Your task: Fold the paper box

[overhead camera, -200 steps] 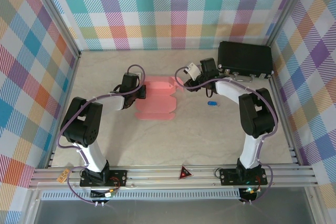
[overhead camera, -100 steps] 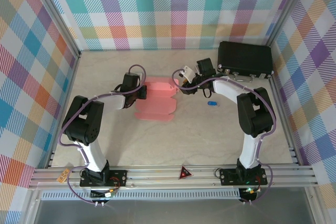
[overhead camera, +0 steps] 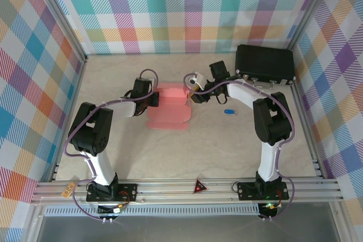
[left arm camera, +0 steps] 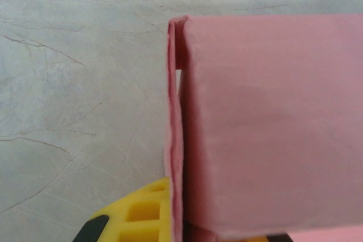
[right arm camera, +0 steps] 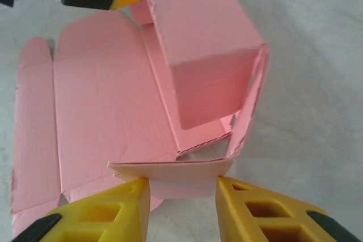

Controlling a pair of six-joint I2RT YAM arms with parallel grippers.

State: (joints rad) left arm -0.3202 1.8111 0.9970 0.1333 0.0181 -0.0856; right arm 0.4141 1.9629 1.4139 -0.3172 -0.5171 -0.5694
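I'm seeing L end effector [overhead camera: 155,99] clamping salmon-pink thin-card paper box [right arm camera: 108,111], fully closed; R end effector [right arm camera: 181,190] sitting half-open astride end flap [right arm camera: 181,175].

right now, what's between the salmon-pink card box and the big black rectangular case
The right gripper and its wrist, with the gripper at the salmon-pink card box's right edge; the top view shows it.

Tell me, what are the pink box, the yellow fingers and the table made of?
Box: thin pink card, matte, by the look; its creases are sharp and its cut edges thin. Fingers: probably hard yellow plastic, smooth, with moulded square hollows. Table: pale grey, marble-looking with dark veins; real stone or a printed sheet, I can't tell.
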